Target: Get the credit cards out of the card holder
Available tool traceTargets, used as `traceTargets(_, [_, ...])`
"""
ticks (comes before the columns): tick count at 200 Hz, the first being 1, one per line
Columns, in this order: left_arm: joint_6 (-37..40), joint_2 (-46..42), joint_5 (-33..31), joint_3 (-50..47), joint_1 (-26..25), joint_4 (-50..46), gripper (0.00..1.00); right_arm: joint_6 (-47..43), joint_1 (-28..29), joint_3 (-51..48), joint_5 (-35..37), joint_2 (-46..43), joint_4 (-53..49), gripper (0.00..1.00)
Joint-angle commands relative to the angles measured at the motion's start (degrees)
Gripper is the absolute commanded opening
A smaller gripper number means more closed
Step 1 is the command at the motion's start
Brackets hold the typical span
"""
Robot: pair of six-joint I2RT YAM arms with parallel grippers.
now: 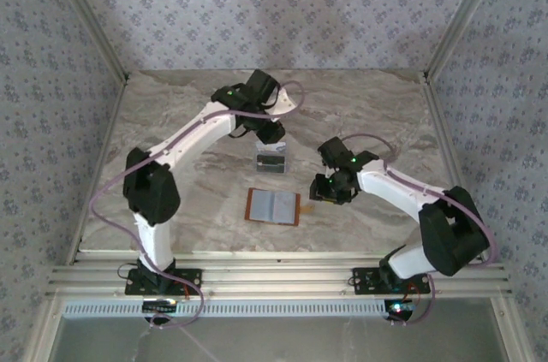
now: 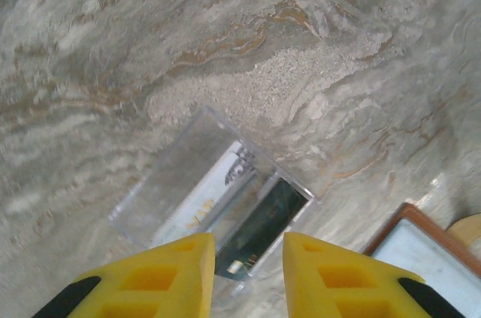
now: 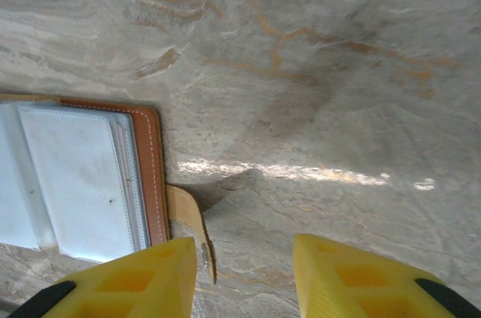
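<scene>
Spread empty, left hand (image 2: pixel 248 252) hovers over glossy credit cards (image 2: pixel 207 198), right hand (image 3: pixel 244 259) beside stitched leather card holder (image 3: pixel 83 175).

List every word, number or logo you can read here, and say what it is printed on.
Pale whitish plastic card: gold lettering, too blurred to read.
Dark plastic card: small pale mark, unreadable.
Orange-brown leather wallet: no text visible.

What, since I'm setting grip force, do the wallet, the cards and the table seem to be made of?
Wallet: likely leather, matte orange-brown, stitched along its edge; its pockets look like pale, slightly glossy plastic. Cards: thin smooth plastic, apparently, lying inside a clear case. Table: marble-patterned with a slight sheen; stone or laminate, can't tell.
</scene>
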Motion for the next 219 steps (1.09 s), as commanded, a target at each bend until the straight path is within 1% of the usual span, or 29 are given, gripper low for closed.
traceTargets(1, [-13.3,-4.8,-0.7,-5.8,-0.2,7.5,0.30,-0.6,1.4,1.8,-1.9,2.2,0.9,0.41])
traceTargets(12, [-17.1,-6.8,-0.4,-9.0,-0.1,7.9,0.30,-0.6,1.9,2.6,-1.9,3.4,0.7,0.41])
traceTargets(25, [-20.4,-9.4,2.2,-12.8,-0.2,11.6,0.29,-0.7,2.7,3.4,-1.2,4.4,0.1,0.41])
traceTargets(40, [-25.0,-13.7,5.3,-19.6,-0.3,17.8,0.29,-0.6,3.6,4.4,0.4,4.7,-0.8,0.41])
traceTargets(63, [-32.3,-19.1,5.8,-27.7,-0.3,24.3,0.29,-0.8,4.7,6.4,2.2,4.5,-2.7,0.40])
traceTargets(79, [-38.0,-22.1,3.1,-32.0,-0.3,26.2,0.29,-0.7,5.4,7.6,3.1,4.1,-3.6,0.40])
traceTargets(87, [-40.8,-23.5,0.4,-33.8,-0.3,26.2,0.29,-0.7,5.7,8.1,2.7,4.1,-3.5,0.40])
traceTargets(100, [-47.4,-25.6,-5.7,-36.1,-0.2,24.2,0.28,-0.9,6.1,8.3,-1.0,4.8,-1.9,0.40])
traceTargets(107, [-50.0,-26.4,-7.4,-36.8,0.1,22.7,0.28,-0.9,6.2,8.3,-3.2,5.5,-1.1,0.40])
traceTargets(121, [-51.2,-27.8,-7.6,-38.2,-0.2,22.0,0.28,-0.7,7.1,8.3,-5.0,7.0,-0.2,0.39])
traceTargets(138, [-54.5,-29.2,-8.3,-40.1,-0.8,21.0,0.29,-0.4,8.0,7.8,-4.7,8.0,-0.1,0.39])
traceTargets(155, [-56.2,-29.6,-6.3,-41.7,-1.4,21.2,0.29,0.0,7.9,6.5,-4.0,8.4,-0.3,0.38])
traceTargets(176, [-57.5,-29.6,-6.3,-43.0,-3.8,21.3,0.29,0.3,7.5,4.9,-2.6,8.3,-0.4,0.36])
traceTargets(191, [-58.7,-29.1,-4.5,-44.0,-5.1,22.8,0.28,0.1,7.4,4.0,-1.6,8.0,-0.4,0.35])
traceTargets(219, [-59.7,-26.9,-3.0,-44.2,-8.1,24.9,0.24,-0.2,6.5,2.6,-1.4,8.3,0.5,0.35])
